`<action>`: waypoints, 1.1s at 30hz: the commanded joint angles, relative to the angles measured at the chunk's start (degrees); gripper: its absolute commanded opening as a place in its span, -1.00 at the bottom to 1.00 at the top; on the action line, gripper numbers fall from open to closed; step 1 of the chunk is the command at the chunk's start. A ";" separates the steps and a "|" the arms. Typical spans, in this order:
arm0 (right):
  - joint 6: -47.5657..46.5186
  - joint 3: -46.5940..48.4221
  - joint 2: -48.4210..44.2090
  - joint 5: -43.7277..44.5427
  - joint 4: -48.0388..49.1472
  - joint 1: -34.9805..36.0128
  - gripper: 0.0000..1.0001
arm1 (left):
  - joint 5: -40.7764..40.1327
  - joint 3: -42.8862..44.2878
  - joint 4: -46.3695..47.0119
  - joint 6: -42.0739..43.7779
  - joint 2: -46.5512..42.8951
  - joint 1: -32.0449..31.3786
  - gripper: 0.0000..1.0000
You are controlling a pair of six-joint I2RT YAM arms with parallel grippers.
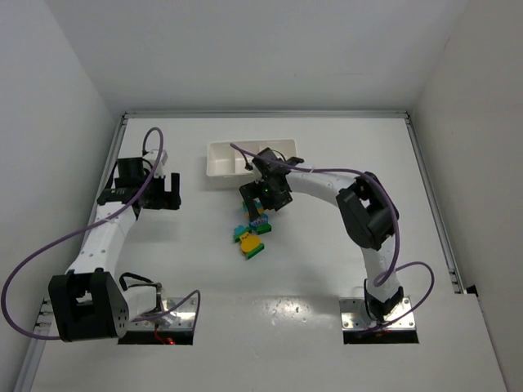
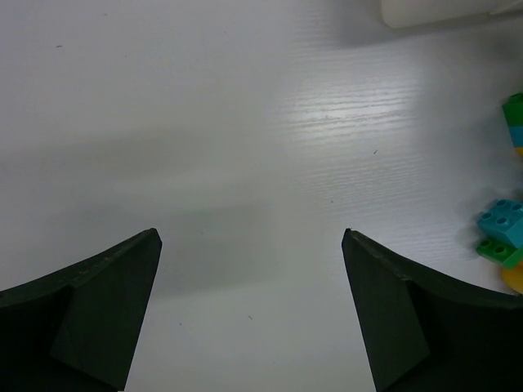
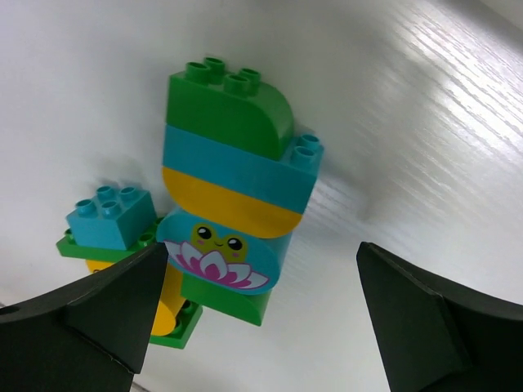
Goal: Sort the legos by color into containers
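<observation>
Overhead view: the legos (image 1: 252, 234) lie clustered on the table (image 1: 327, 269) at frame centre, just below the white tray (image 1: 222, 160) at upper centre. The right gripper (image 1: 257, 209), jaws spread wide and grasping nothing, hangs over the cluster; its wrist view shows stacked green, cyan and yellow-orange bricks between the fingers. The left gripper (image 1: 160, 193), likewise released, stands at left, well apart from the bricks.

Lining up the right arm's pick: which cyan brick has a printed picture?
The cyan brick next to the yellow layer: it shows a frog on a lily. The small cyan cube and the cyan layer are plain.
</observation>
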 commanded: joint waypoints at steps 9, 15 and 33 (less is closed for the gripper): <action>2.01 1.22 -2.54 -0.26 0.22 2.89 0.98 | -0.27 -0.24 0.77 1.07 -1.35 0.11 0.99; 3.06 1.22 0.54 4.93 0.20 4.04 0.98 | -0.80 1.70 1.30 0.46 -1.35 0.11 0.99; 0.35 -11.41 -1.01 12.93 8.55 3.43 0.23 | -0.80 1.62 2.88 1.16 -1.35 0.11 0.99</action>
